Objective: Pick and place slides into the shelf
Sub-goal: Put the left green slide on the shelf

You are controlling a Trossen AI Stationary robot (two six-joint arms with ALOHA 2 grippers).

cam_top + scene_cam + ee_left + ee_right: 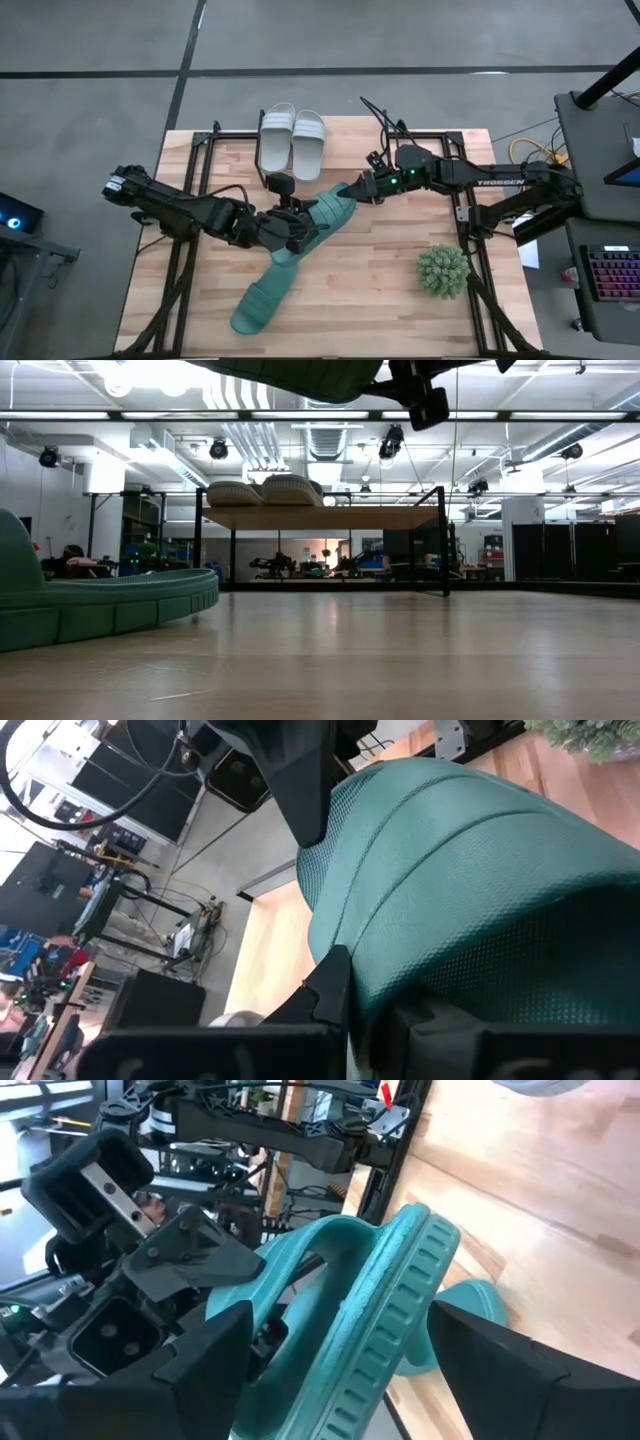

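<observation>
two claws on one teal slide above the table

my left gripper [296, 222] is clamped tight on a raised teal slide [322, 217], fingers closed over its edge. my right gripper [352, 190] stands open, fingers either side of that slide's ribbed strap [395, 1320]. the second teal slide [262, 296] lies on the table [380, 300] below. the pale grey-white pair [292, 138] rests on the shelf [283, 170] top.

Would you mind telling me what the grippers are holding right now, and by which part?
The left gripper is shut on the strap edge of a raised teal slide. The right gripper is open around one end.
</observation>
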